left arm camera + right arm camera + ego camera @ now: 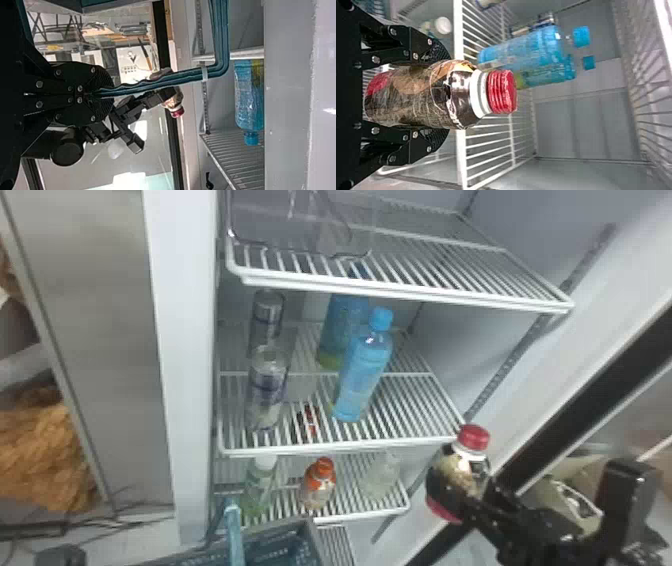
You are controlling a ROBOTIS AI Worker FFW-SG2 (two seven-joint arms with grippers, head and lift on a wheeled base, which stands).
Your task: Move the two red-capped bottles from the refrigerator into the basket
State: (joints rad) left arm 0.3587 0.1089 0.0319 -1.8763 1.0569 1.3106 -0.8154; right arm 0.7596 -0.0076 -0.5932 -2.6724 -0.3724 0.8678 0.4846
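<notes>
Bottle (452, 470), red cap (474, 436) up, long axis near vertical, sits clenched in right claw (462, 492)

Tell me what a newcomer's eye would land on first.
Probably the red-capped bottle, held in the right gripper on the head view's right. Next might come the front blue bottle, on that view's second shelf down, then the basket, its handle in the left gripper.

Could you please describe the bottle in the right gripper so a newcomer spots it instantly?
Find the refrigerator shelves, then the right gripper beside them. It holds a dark bottle whose cap is red, unlike the two blue-capped bottles inside.
</notes>
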